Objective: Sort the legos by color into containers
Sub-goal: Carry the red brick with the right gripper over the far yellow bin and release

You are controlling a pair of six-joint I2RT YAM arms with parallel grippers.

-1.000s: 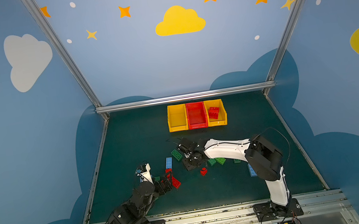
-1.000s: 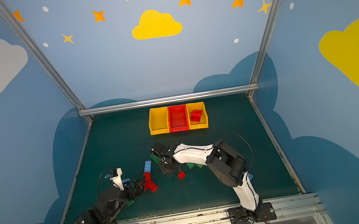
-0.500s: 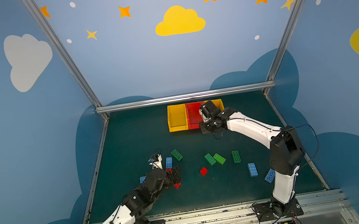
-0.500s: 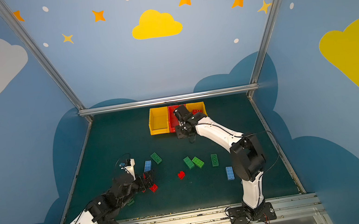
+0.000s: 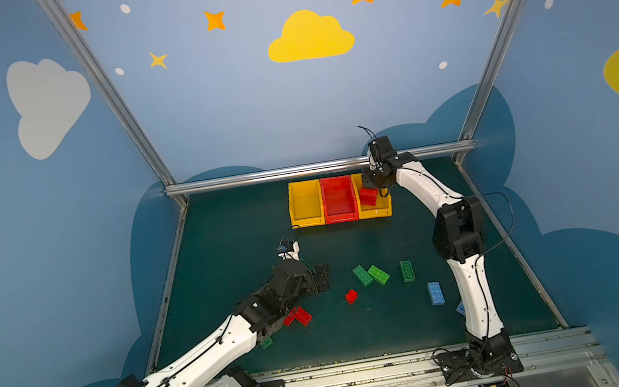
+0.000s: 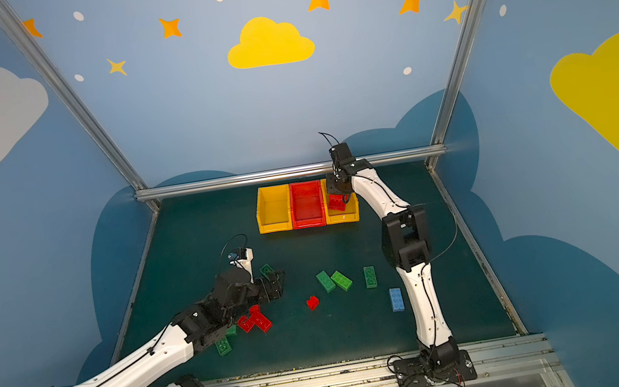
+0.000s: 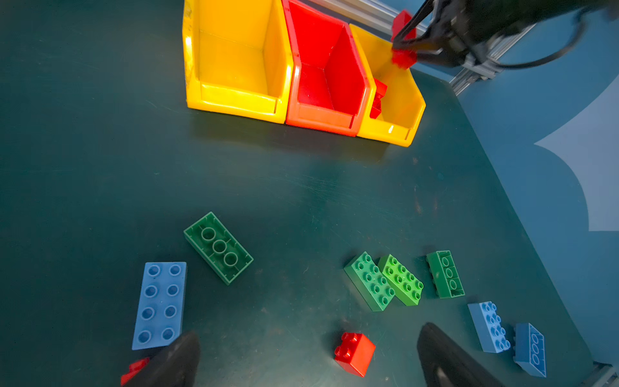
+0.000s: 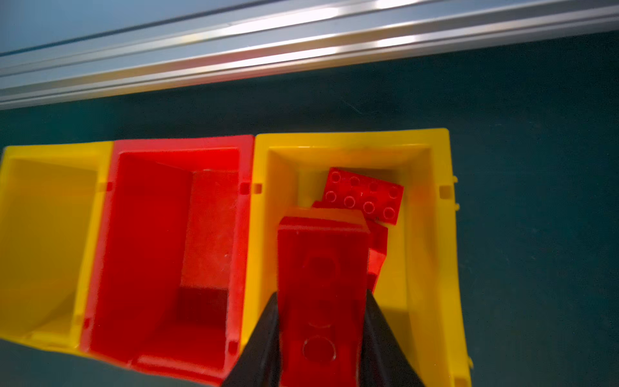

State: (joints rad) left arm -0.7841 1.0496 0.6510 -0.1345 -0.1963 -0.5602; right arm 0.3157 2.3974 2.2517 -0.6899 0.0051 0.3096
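Note:
Three containers stand in a row at the back: a yellow bin, a red bin and a second yellow bin. My right gripper is shut on a red lego, held over that second yellow bin, where another red lego lies. My left gripper hangs open and empty over the mat, with a small red lego between its fingers' lines. Green legos and a blue lego lie loose mid-mat.
Near my left gripper lie a blue lego and an upturned green lego. Red legos and a green one sit partly under the left arm. A metal rail bounds the back edge.
My right arm has carried the red lego from mid-mat back to the bins. My left arm has reached forward toward the middle of the mat, still open.

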